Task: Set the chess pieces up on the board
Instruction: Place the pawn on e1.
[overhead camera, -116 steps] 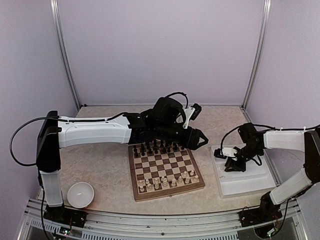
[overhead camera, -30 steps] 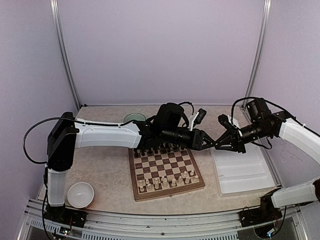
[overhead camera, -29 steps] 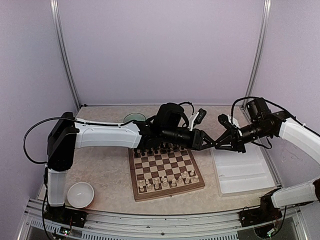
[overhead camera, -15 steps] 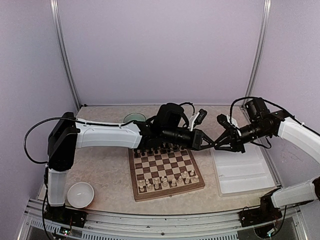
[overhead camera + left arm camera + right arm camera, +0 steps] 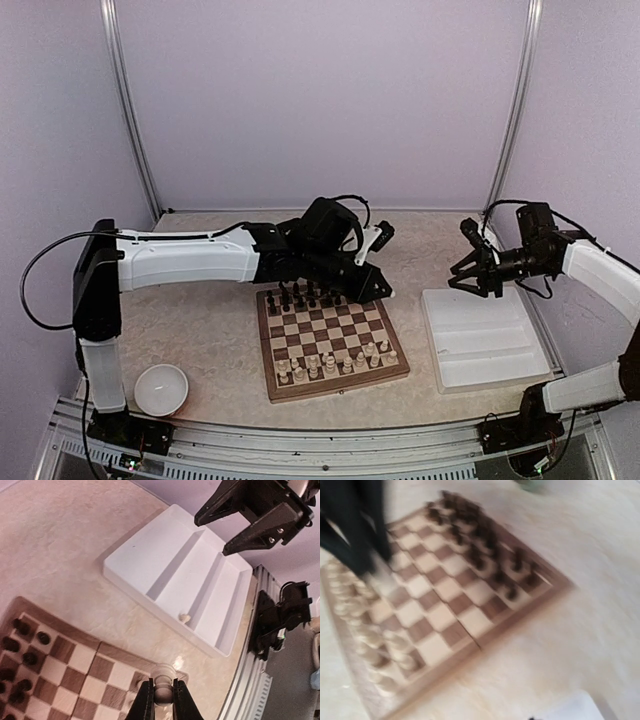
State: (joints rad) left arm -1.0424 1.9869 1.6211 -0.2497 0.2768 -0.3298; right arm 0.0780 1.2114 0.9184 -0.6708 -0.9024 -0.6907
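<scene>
My left gripper (image 5: 163, 696) is shut on a cream pawn (image 5: 163, 677), held by its head above the board's (image 5: 102, 649) right corner. From above, this gripper (image 5: 382, 290) hangs over the board's (image 5: 340, 388) far right edge. Cream chess pieces (image 5: 330, 362) fill the near rows and dark ones (image 5: 300, 297) the far rows. My right gripper (image 5: 463, 268) hovers open and empty above the far end of the white tray (image 5: 480, 345). The left wrist view shows it too, the right gripper (image 5: 210, 535) with fingers spread. The right wrist view is blurred, showing the board (image 5: 445, 605) but not its own fingers.
One small cream piece (image 5: 184, 616) lies in a groove of the tray (image 5: 175, 575). A white bowl (image 5: 161, 389) sits at the near left of the table. Something greenish (image 5: 532, 484) shows at the far edge beyond the board.
The two grippers met tip to tip beside the board. My left gripper shut on the pawn, my right gripper opened and drew back right, and the left arm swung back over the board.
</scene>
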